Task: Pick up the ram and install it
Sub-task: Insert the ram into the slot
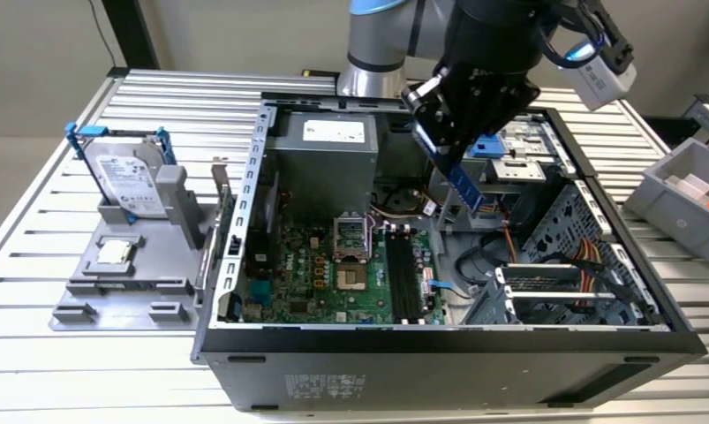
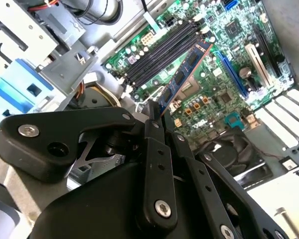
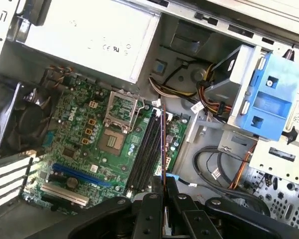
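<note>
The tool [image 2: 157, 115] is pinching the ram [image 2: 182, 79] near its middle, its black fingers pressed onto the stick's faces. The ram hangs tilted in the air inside the open computer case [image 1: 448, 340], above the motherboard [image 1: 319, 274] and clear of it, its lower end pointing down and away from the long black memory slots [image 1: 403, 274]. Just beside those slots are the processor socket [image 1: 351, 238] on one side and loose cables [image 3: 214, 169] with a blue drive bracket [image 3: 269, 99] on the other. The case fills the middle of the slatted surface [image 1: 48, 371]. A hard drive [image 1: 131, 181] in a blue frame stands near the surface's edge at the exterior view's left.
</note>
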Available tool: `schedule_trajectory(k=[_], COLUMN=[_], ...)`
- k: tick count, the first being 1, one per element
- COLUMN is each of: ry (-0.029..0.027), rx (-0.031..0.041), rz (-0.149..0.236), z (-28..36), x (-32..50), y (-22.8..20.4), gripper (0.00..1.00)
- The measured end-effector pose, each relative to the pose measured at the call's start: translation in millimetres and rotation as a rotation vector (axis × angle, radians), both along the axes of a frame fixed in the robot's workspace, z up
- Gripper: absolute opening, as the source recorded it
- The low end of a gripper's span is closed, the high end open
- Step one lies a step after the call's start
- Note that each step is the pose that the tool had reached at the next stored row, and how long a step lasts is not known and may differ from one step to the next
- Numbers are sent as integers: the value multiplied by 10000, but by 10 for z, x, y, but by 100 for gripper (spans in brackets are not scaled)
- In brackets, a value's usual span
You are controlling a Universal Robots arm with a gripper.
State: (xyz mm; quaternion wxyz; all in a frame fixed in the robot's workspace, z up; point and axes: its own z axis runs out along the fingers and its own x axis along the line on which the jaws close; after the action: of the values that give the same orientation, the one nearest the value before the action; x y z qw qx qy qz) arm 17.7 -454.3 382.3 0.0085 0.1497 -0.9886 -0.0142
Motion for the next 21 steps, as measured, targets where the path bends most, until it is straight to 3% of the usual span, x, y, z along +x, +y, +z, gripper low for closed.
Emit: schedule_trajectory(k=[12,21], ry=[0,0], rx=[0,1], rz=[-1077,-1463], z=[-5,-8], x=[0,0], y=[0,0], gripper=[0,0])
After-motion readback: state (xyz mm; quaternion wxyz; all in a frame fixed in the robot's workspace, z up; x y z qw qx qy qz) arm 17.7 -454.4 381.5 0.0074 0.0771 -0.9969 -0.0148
